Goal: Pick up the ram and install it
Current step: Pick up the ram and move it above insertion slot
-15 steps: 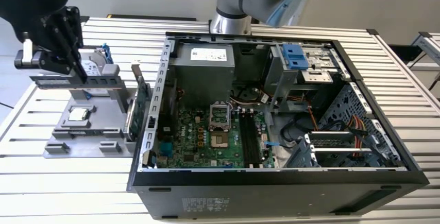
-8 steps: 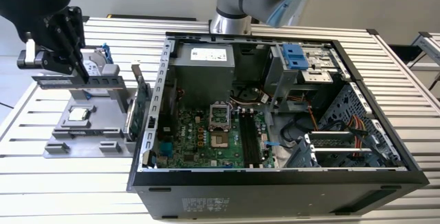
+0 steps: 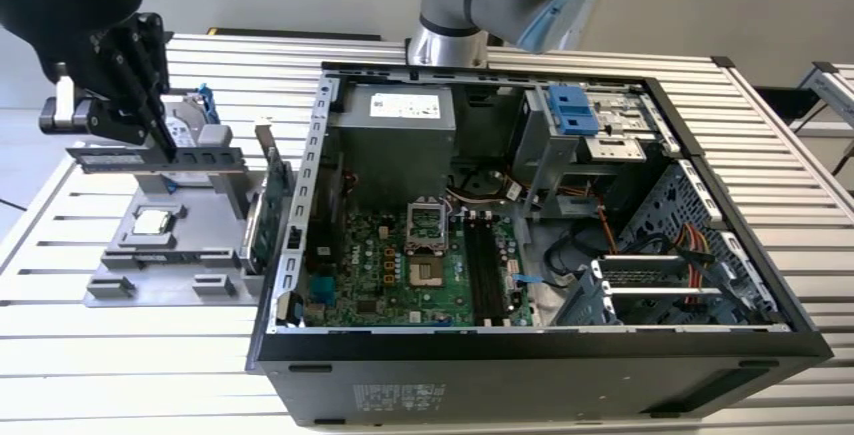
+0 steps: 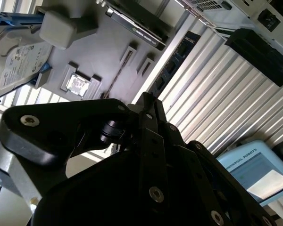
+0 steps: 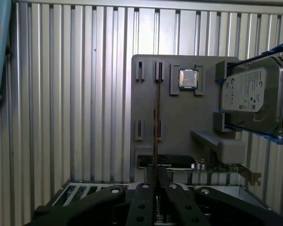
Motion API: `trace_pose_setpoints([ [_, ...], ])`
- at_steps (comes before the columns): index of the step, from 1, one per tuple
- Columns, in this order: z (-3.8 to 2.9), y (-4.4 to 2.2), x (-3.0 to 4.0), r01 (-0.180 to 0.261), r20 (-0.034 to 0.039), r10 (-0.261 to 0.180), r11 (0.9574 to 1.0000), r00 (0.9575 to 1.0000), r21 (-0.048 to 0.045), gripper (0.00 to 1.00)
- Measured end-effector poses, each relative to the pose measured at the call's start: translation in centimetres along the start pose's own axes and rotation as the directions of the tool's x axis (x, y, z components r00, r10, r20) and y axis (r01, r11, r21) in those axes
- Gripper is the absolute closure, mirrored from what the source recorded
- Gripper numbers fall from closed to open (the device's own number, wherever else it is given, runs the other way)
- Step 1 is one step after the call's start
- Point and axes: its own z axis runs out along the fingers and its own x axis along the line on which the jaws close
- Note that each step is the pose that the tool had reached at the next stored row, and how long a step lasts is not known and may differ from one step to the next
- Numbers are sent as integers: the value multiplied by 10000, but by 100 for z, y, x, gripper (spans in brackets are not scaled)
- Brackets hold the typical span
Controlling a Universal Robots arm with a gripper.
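Note:
In the exterior view my gripper [image 3: 163,143] hangs at the far left, shut on the ram [image 3: 200,158]. The ram is a long narrow dark stick with dark chips, held level high above the grey holder tray [image 3: 187,255]. In the first wrist view the ram [image 5: 156,122] appears edge-on as a thin line running out from between my black fingers [image 5: 144,193], over the tray [image 5: 179,122]. The open computer case [image 3: 287,255] lies to the exterior view's right, its dark memory slots [image 3: 481,270] beside the processor socket.
On the tray sit a processor chip [image 3: 154,222] [image 5: 188,78] and a silver hard drive with blue clips [image 5: 252,99] [image 4: 19,61]. A green expansion card [image 3: 274,210] stands between tray and case. The arm's base [image 3: 454,25] rises behind the case. Ribbed metal tabletop [image 3: 80,355] all around.

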Motion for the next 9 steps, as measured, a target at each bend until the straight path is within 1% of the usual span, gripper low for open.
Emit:
trace_pose_setpoints([
  [9,0,-50,1,0,0,0,10000,10000,-1,100],
])
